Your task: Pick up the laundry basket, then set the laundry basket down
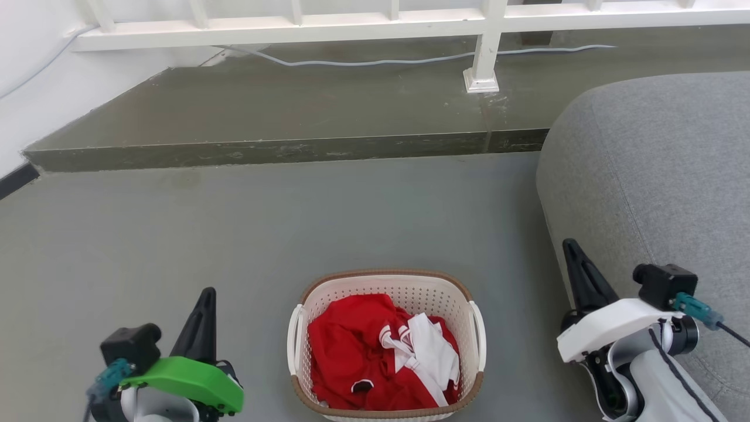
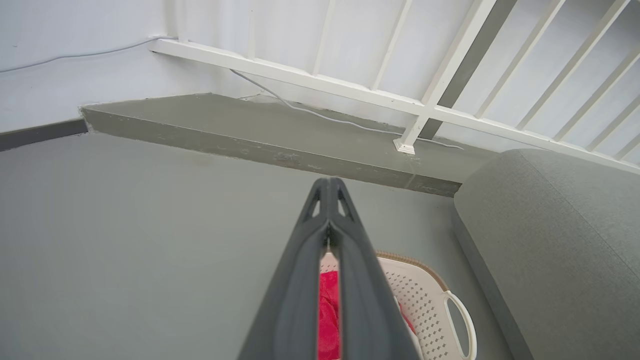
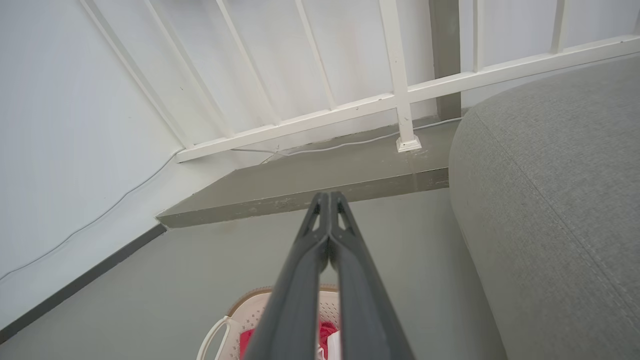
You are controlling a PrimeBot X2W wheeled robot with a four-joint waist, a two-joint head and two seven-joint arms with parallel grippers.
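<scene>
The laundry basket [image 1: 328, 293] stands on the grey floor at the bottom centre of the head view, cream-white and perforated with a brown rim and white loop handles, holding red and white clothes. My left gripper [image 1: 208, 293] is to its left, shut, with nothing in it and apart from the basket. My right gripper [image 1: 567, 243] is to its right beside the sofa, also shut and empty. The left wrist view looks past the shut fingertips [image 2: 328, 184] to the basket [image 2: 425, 295] below. Under the right gripper [image 3: 327, 196], the right wrist view catches the basket's edge [image 3: 250, 310].
A grey sofa [image 1: 656, 170] fills the right side, close to my right arm. A raised concrete step [image 1: 281, 146] with a white railing [image 1: 486, 53] and a cable runs across the back. A white wall [image 1: 35, 99] stands on the left.
</scene>
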